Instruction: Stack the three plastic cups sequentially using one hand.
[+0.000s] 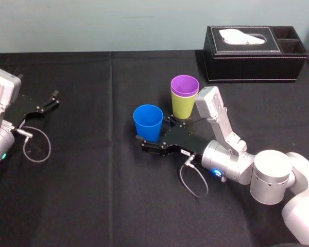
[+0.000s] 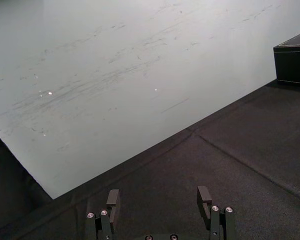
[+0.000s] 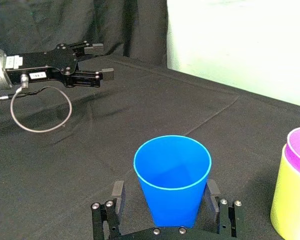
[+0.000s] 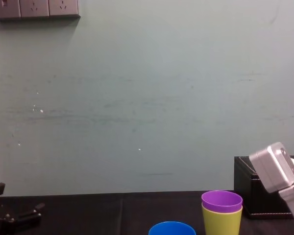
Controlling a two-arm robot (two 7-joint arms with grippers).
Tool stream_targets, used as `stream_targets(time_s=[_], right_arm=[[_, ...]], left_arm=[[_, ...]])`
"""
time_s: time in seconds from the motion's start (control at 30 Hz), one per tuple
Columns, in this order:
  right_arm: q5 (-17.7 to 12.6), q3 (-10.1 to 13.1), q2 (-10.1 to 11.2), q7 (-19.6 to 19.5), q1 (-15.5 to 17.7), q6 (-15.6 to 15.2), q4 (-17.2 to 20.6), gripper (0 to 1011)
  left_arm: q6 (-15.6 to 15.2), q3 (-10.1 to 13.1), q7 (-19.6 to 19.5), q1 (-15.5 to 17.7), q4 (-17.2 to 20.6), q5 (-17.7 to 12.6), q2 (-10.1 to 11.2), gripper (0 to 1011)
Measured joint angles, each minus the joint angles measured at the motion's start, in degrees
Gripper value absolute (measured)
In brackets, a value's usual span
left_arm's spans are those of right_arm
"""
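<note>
The blue cup (image 1: pixel 148 121) stands upright on the black cloth, also seen close up as the blue cup (image 3: pixel 173 179). My right gripper (image 1: pixel 156 133) is open and straddles its lower part, one black finger (image 3: pixel 117 193) on each side with a small gap showing. To its right the purple cup (image 1: pixel 184 85) sits nested inside the yellow-green cup (image 1: pixel 183 107), both upright, and they show again in the chest view as the purple cup (image 4: pixel 221 201) in the yellow-green cup (image 4: pixel 221 221). My left gripper (image 1: pixel 53 100) rests open at the table's far left.
A black tissue box (image 1: pixel 255 54) stands at the back right of the table, behind the nested cups. A cable loop (image 1: pixel 192 180) hangs from the right wrist. Black cloth (image 1: pixel 92 195) covers the table, with bare room between the arms.
</note>
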State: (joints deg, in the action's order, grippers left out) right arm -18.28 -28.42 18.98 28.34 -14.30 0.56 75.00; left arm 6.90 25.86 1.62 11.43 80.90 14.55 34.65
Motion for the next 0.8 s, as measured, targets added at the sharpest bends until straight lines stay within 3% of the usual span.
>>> stream_targets(time_s=[0.8], right_arm=[[0.7, 0.7, -1.0, -0.8, 0.1, 0.9, -0.7, 1003]], left_arm=[[0.0, 0.0, 0.0, 0.0, 0.0, 0.0, 0.0, 1010]])
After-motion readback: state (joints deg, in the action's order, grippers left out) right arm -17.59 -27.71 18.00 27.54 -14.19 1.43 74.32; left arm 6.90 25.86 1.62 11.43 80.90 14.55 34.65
